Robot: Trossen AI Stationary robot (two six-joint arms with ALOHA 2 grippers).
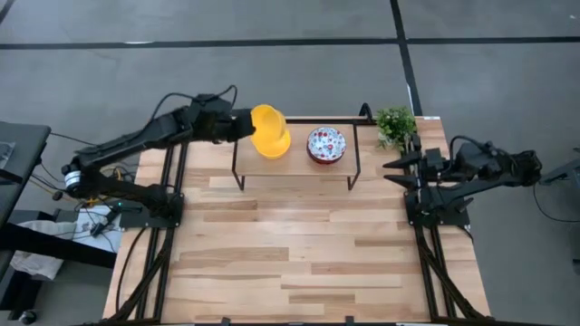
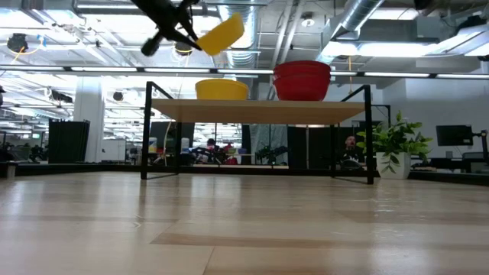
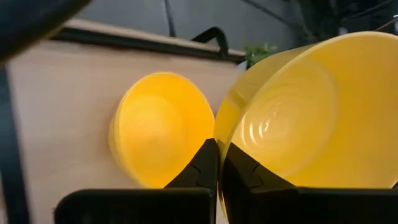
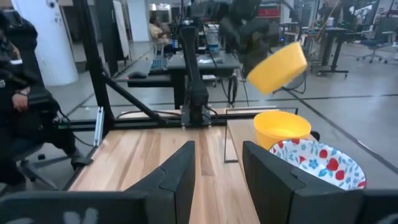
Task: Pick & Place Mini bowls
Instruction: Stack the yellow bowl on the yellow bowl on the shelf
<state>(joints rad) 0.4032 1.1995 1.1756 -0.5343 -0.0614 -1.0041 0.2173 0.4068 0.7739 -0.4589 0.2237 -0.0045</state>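
Note:
My left gripper (image 1: 245,125) is shut on a plain yellow mini bowl (image 1: 268,120), which it holds tilted above a small black-framed wooden shelf (image 1: 294,163) at the table's far side. A second yellow bowl (image 2: 221,89) stands on the shelf top under it. A stack of two mini bowls, white and floral inside (image 1: 326,144) and red outside (image 2: 302,80), stands to its right. My right gripper (image 1: 388,172) waits open and empty at the table's right edge, near the shelf's right end. My left gripper pinches the held bowl's wall at its rim (image 3: 225,134), one finger inside the bowl (image 3: 249,177) and one outside (image 3: 202,168). The fingers come from the table's left side. The bowl is lifted clear above the shelf and tilted, as the low view (image 2: 221,34) shows.
A small green plant (image 1: 396,124) stands at the far right corner, just behind my right gripper. The shelf stands on thin black legs (image 2: 145,130), with open space beneath it. Bare wooden table (image 1: 299,263) lies in front of it, toward the near edge.

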